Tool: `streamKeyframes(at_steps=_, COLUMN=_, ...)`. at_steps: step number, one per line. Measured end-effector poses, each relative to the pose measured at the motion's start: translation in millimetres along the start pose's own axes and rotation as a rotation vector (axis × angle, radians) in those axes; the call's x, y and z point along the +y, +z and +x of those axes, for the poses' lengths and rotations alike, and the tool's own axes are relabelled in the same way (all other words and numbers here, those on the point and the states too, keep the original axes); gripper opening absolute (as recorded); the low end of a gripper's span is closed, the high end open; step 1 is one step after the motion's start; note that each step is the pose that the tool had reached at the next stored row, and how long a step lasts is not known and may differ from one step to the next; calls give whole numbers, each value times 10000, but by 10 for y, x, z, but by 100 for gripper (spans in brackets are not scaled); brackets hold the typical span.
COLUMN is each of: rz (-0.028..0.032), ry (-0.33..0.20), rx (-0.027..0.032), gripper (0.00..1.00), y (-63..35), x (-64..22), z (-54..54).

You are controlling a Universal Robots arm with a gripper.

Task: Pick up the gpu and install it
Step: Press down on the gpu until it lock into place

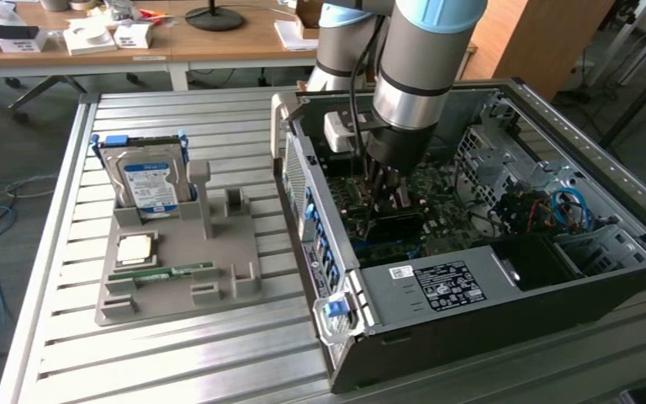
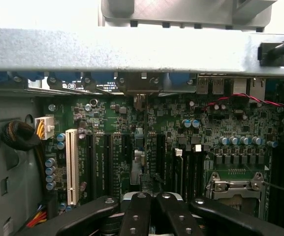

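A robot arm (image 1: 419, 76) reaches down into an open computer case (image 1: 491, 286) that lies on its side on a slatted metal table (image 1: 166, 353). The fingers (image 1: 389, 187) are low inside the case, just above the green motherboard (image 1: 458, 215), and are pressed together. In the wrist view the two black fingers (image 2: 154, 216) meet with no gap showing between them, directly over a thin card standing on edge among the expansion slots.

That thin card is the gpu (image 1: 389, 225). In the exterior view it shows as a dark flat shape directly beneath the fingers, down at the motherboard in the middle of the case. In the wrist view it appears edge-on as a narrow strip (image 2: 140, 162) running between the black slots, beside a white slot (image 2: 72, 167). Whether the fingers are pinching its top edge or only resting just above it cannot be told.

To the exterior view's left of the case, a grey parts holder (image 1: 177, 269) sits on the table. A silver hard drive (image 1: 149, 181) with a blue label stands upright in it, and a small green RAM stick (image 1: 161, 273) lies flat near its front beside a square processor chip (image 1: 135, 247). Behind the table, a wooden desk (image 1: 233, 42) carries small boxes.
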State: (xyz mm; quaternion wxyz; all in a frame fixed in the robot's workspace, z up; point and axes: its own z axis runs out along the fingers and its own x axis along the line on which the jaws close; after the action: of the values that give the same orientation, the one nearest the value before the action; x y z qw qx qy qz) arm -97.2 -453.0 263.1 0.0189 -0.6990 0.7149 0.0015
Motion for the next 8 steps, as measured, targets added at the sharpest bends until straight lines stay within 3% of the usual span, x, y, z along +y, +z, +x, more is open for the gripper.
streamKeyframes(at_steps=8, rz=0, ry=-1, rx=0, gripper=11, y=1, x=0, z=0)
